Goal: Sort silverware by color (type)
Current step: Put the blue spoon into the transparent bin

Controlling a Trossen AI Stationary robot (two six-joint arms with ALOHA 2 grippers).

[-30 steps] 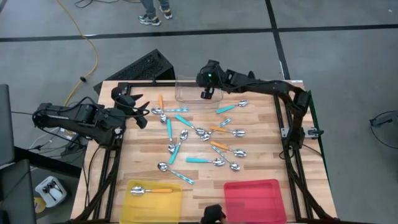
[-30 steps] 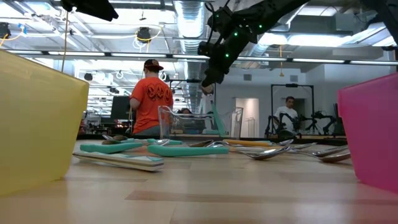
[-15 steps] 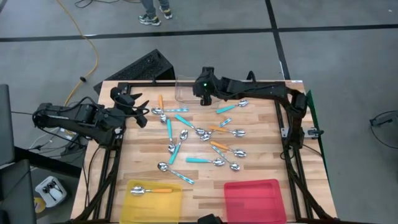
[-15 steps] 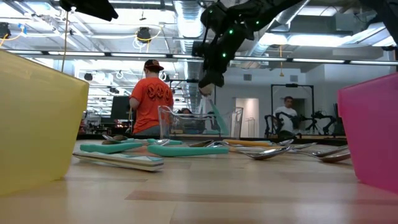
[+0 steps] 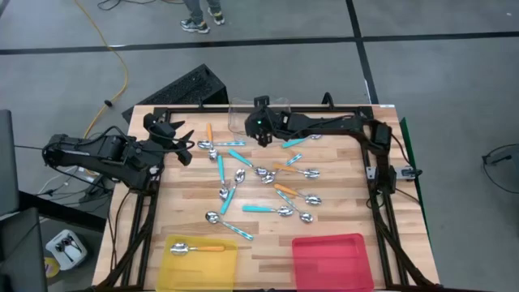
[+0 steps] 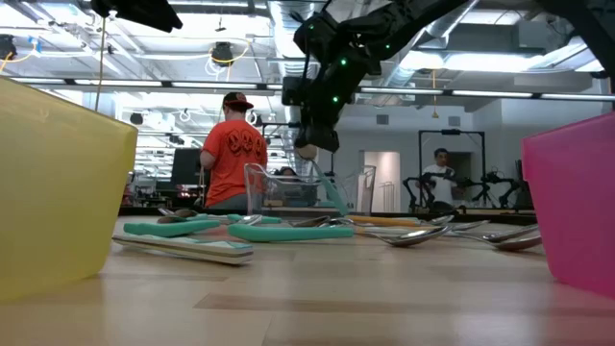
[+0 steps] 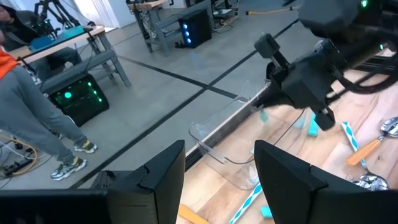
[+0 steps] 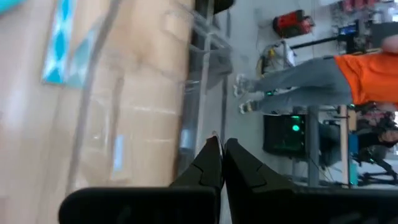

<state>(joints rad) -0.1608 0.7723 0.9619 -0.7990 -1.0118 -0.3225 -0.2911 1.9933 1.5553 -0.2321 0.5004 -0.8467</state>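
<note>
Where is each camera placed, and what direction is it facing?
High: overhead, straight down on the table; both arms show.
Low: at tabletop height, level across; right gripper hangs above the clear tub.
Left wrist: past the open left gripper toward the tub.
Right wrist: past shut right fingers over the tub.
All four share the tub.

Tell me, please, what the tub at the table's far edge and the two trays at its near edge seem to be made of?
The tub looks like clear, glossy plastic: the room shows through its walls. The yellow tray and the red tray look like coloured, slightly translucent plastic: in the low view light glows through their walls.
</note>
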